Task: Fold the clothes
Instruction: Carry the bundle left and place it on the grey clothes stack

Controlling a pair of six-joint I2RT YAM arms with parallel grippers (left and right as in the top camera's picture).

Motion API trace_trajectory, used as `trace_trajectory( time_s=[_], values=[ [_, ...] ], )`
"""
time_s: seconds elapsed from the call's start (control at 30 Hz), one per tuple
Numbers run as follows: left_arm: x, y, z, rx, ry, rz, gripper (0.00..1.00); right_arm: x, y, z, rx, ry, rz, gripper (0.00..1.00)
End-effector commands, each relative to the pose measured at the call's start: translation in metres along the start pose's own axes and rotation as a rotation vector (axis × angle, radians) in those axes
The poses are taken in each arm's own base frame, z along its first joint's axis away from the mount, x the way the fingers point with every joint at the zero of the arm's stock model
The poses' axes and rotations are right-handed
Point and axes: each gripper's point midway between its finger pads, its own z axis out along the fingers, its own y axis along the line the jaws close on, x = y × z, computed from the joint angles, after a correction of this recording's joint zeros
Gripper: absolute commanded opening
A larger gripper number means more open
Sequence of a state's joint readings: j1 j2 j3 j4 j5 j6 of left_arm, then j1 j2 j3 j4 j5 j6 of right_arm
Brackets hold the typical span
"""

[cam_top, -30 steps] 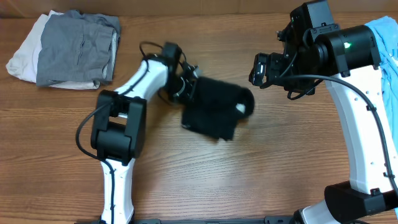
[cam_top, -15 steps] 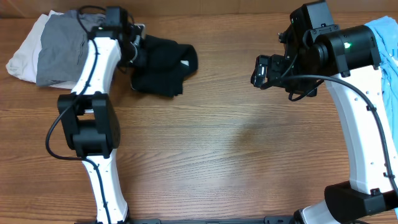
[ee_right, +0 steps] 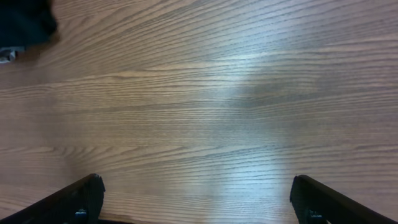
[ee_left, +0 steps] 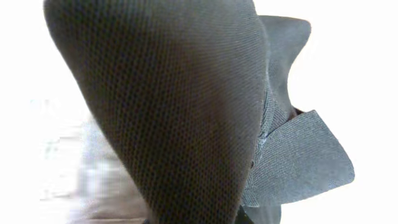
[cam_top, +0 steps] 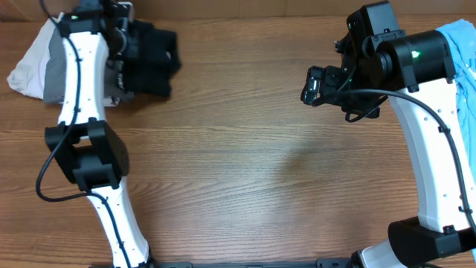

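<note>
My left gripper [cam_top: 125,46] is shut on a bunched, folded black shirt [cam_top: 152,59], holding it at the table's far left corner, right beside and partly over a pile of folded grey clothes [cam_top: 56,71] and white clothes [cam_top: 26,71]. In the left wrist view the black mesh fabric [ee_left: 174,106] covers the middle of the frame and hides the fingers, with grey cloth [ee_left: 298,162] behind it. My right gripper [cam_top: 316,85] hovers open over bare wood at the right. In the right wrist view its gripper [ee_right: 196,205] has nothing between the wide-apart fingertips [ee_right: 78,199].
A light blue garment [cam_top: 465,67] lies at the table's right edge behind the right arm. The wooden table [cam_top: 245,186] stretches between the two arms. A dark shape [ee_right: 25,22] sits in the top left corner of the right wrist view.
My left arm has swung the black shirt from the table's middle up and left to the grey and white pile. The right arm has stayed put, still open.
</note>
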State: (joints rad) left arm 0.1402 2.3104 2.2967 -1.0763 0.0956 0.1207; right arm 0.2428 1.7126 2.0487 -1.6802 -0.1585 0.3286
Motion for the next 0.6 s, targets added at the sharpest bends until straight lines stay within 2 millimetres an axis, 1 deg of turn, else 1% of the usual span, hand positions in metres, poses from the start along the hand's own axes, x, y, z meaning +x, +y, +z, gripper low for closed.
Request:
trace_trajectory(
  time_s=[0.0,0.07,0.1,0.2,0.27,0.47,0.5,0.57],
  values=[
    [-0.016,0.027,-0.014,-0.046,-0.057,0.011,0.04,-0.001,0.002,-0.013,-0.009,-0.040,0.002,1.00],
    [-0.018,0.038,-0.017,-0.059,-0.073,0.001,0.04,-0.001,0.002,-0.013,-0.009,-0.041,0.002,1.00],
    [-0.020,0.048,-0.021,-0.070,-0.084,0.002,0.04,-0.001,0.002,-0.013,-0.010,-0.042,0.002,1.00],
    [-0.023,0.061,-0.027,-0.083,-0.100,-0.013,0.04,-0.001,0.002,-0.013,-0.010,-0.042,0.002,1.00],
    [-0.024,0.065,-0.030,-0.089,-0.107,-0.019,0.04,-0.001,0.003,-0.013,-0.011,-0.044,0.002,1.00],
    [-0.031,0.077,-0.042,-0.104,-0.141,-0.041,0.04,-0.002,0.003,-0.013,-0.011,-0.044,0.002,1.00],
    [-0.033,0.076,-0.045,-0.093,-0.150,-0.041,0.04,-0.002,0.003,-0.013,-0.011,-0.044,0.002,1.00],
    [-0.039,0.066,-0.051,-0.031,-0.175,-0.036,0.04,-0.002,0.003,-0.013,-0.011,-0.045,0.002,1.00]
  ],
)
